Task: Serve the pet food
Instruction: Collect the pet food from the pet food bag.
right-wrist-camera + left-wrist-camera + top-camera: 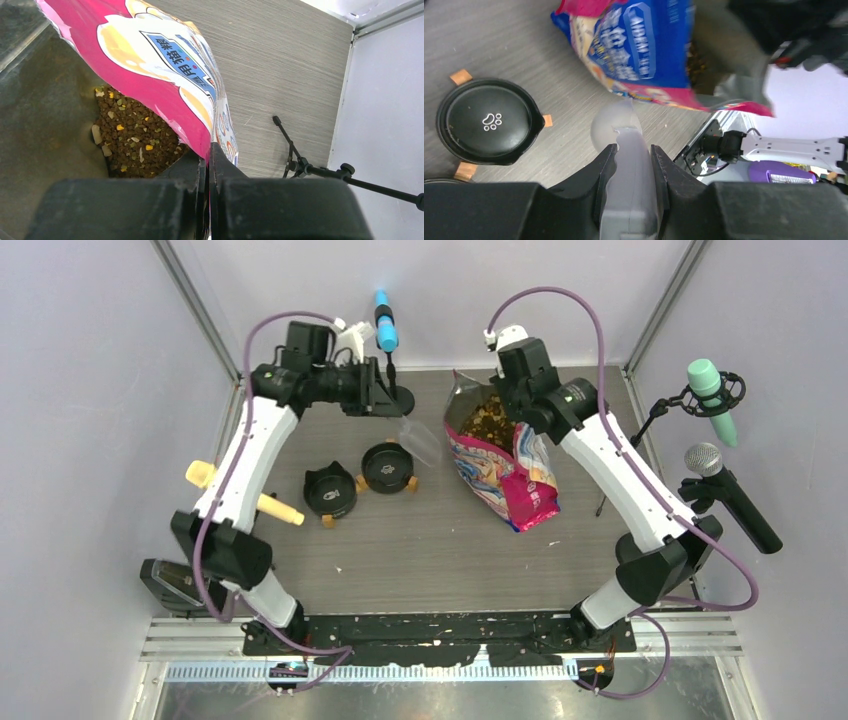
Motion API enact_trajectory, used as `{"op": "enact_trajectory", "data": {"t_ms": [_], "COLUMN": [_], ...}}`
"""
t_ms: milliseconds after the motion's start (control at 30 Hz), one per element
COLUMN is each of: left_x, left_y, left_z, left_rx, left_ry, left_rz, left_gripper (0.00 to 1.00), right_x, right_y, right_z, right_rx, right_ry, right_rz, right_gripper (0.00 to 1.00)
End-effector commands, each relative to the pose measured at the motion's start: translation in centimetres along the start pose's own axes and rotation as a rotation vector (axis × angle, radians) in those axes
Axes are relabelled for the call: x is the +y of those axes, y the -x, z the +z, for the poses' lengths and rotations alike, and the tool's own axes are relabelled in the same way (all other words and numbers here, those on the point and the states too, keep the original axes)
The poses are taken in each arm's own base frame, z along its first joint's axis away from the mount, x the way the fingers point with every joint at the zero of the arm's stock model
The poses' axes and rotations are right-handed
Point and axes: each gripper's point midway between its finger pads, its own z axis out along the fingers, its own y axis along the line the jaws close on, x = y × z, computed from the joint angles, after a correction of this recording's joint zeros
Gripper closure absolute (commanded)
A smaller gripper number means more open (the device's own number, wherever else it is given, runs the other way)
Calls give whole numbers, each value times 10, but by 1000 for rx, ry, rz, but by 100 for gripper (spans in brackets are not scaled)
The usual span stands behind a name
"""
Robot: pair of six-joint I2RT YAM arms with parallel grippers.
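The pet food [135, 135] is brown kibble with tan and yellow bits, lying inside the open pink, white and blue bag [505, 465]. In the top view the pet food [485, 415] shows through the bag's mouth. My right gripper [207, 150] is shut on the bag's pink rim, holding the mouth open. My left gripper [631, 150] is shut on the handle of a clear plastic scoop [629, 165], whose empty cup points toward the bag. From above, the scoop [420, 440] hangs just left of the bag. Two black bowls [330, 490] [388, 467] stand empty left of it.
One bowl [486, 120] has a white paw print inside and wooden feet. A blue microphone [385, 325] on a stand is at the back. Green [712, 390] and black [720, 480] microphones stand at the right. A yellow object [200, 473] lies under the left arm.
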Motion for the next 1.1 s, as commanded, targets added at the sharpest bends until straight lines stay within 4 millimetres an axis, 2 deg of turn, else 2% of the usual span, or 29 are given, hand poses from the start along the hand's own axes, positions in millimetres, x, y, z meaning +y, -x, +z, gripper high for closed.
{"op": "enact_trajectory", "data": {"t_ms": [0,200,333,467,700,867,1067], "left_x": [-53,-87,-91,-78,-27,-18,18], "left_y": [18,15,18,14,-6,-16,-33], "left_z": [-65,-120,-126,-109,-62,-34,-11], "left_rx": [-153,-278,-336,-340,-332,-377,-427], "left_ry": [-38,-79,-88,-103,-24,-38,73], "left_rz": [91,163,151,75,-2,-46,-205], "left_gripper": [100,100,100,100,100,100,100], "right_x": [2,40,71,100,131,137,141], "right_y": [44,40,39,33,20,13,14], "right_z": [-41,-44,-48,-49,-47,-44,-46], "right_rx": [-179,-170,-171,-152,-125,-108,-115], "right_ry": [-43,-11,32,66,107,114,132], "right_rz": [74,25,16,11,18,21,22], "right_gripper": [95,95,95,95,95,95,95]}}
